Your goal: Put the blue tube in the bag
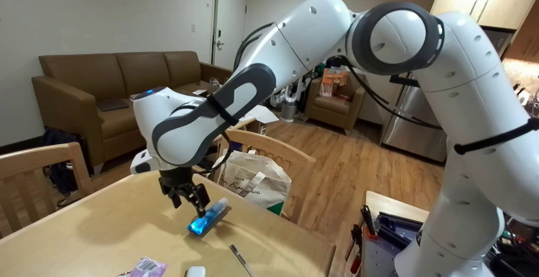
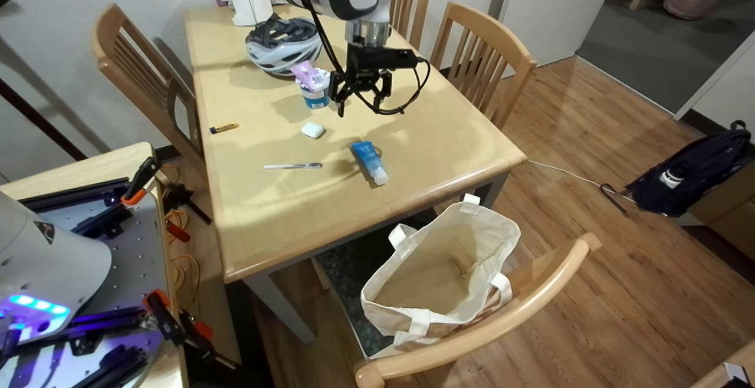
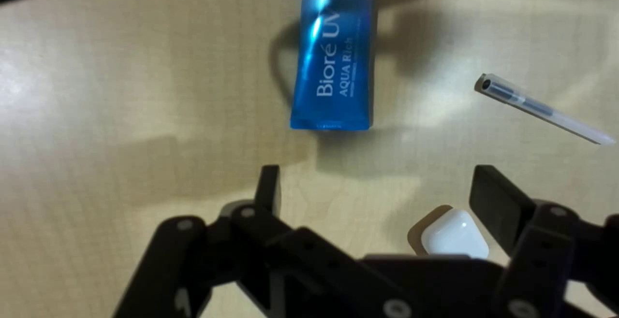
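Note:
The blue tube (image 2: 368, 157) lies flat on the table, its clear cap toward the edge near the bag. It also shows in an exterior view (image 1: 206, 218) and at the top of the wrist view (image 3: 333, 62), where its cap end is cut off. The bag (image 2: 491, 236) is a whitish-tan cloth tote with printed lettering. It stands open at the top on a chair beside the table, and also shows in an exterior view (image 1: 257, 180). My gripper (image 3: 377, 182) is open and empty above the table (image 2: 265, 217). It is apart from the tube, off its flat end.
A white rounded case (image 3: 454, 233) lies below the jaws. A pale pen (image 3: 546, 110) lies beside the tube. A cup (image 2: 315, 98) with a purple wrapper, a helmet (image 2: 283, 49) and a small yellow item (image 2: 224, 128) stand farther along. The chair back (image 2: 531, 311) rises behind the bag.

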Robot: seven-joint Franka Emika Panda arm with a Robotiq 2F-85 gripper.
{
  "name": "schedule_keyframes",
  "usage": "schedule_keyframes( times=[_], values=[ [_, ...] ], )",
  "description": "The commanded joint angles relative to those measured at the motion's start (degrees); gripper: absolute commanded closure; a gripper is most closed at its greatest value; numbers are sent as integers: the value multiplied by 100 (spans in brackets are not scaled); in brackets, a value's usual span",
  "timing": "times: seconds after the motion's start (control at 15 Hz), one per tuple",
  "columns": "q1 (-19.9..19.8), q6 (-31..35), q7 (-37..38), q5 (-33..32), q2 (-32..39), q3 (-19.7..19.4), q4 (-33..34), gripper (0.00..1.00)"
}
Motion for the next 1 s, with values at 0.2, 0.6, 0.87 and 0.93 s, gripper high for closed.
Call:
schedule_keyframes(
  times=[0.2, 0.6, 0.87, 0.93],
  values=[
    [-51, -238, 41, -136, 78, 37, 104, 0],
    [-181, 63, -304, -262, 228, 62, 12, 0],
    [-230, 539, -416, -247, 306, 69, -23, 0],
    [-216, 663, -367, -260, 323, 47, -28, 0]
  ],
)
